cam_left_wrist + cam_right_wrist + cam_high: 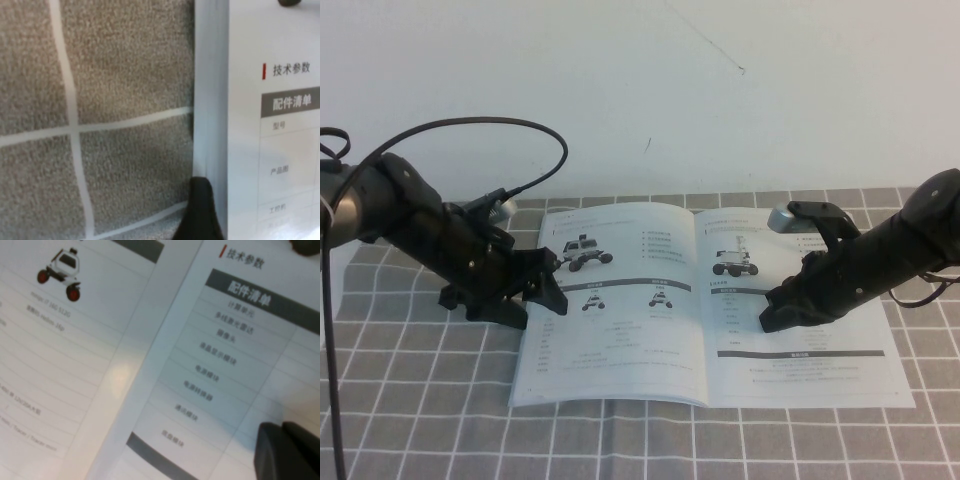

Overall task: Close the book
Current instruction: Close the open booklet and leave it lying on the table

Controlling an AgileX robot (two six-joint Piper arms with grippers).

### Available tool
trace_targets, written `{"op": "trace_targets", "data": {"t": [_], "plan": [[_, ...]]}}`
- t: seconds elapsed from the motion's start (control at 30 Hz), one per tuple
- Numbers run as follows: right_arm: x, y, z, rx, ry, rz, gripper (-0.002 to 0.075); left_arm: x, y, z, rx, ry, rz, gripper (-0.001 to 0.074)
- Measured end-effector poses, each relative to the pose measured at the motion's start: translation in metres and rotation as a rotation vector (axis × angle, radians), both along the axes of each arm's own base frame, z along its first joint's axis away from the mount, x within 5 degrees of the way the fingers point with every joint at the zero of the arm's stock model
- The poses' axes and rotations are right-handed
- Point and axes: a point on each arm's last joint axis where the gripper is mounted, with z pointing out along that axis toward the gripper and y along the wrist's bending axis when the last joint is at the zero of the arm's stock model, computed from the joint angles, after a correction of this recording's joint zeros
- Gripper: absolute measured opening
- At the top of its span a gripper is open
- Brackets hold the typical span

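Left gripper [548, 287] is seen low at the left edge of the book [650, 340], jaws parted, nothing gripped; right gripper [775, 312] is seen low over the right page, jaws closed and empty. Grey checked cloth [420, 400] is spread under everything. On it the book is laid open and flat, pages up, between both arms. Wheeled-robot pictures [582, 255] are printed on its pages

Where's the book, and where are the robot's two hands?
book [640, 340]: high view, on the left page; it lies open.
left gripper [554, 283]: high view, between its fingertips, at the book's left edge.
right gripper [772, 314]: high view, at its tip, over the right page.
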Motion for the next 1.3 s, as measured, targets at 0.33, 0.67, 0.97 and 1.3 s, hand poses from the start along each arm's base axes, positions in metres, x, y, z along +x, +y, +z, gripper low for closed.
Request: {"op": "trace_targets", "data": {"t": [0.33, 0.67, 0.97, 1.3], "plan": [[0.0, 0.0, 0.0, 0.0, 0.0, 0.0, -0.0003, 0.003, -0.011, 0.002, -0.16, -0.01, -0.004, 0.0491], [0.0, 0.0, 0.0, 0.0, 0.0, 0.0, -0.0003, 0.008, -0.021, 0.016, -0.299, -0.044, -0.012, 0.049], [0.0, 0.0, 0.0, 0.0, 0.0, 0.0, -0.0003, 0.007, -0.017, 0.02, -0.221, -0.027, -0.088, 0.0489], [0.0, 0.0, 0.0, 0.0, 0.0, 0.0, -0.0003, -0.005, 0.0, 0.06, 0.014, -0.082, -0.146, 0.0489]]}}
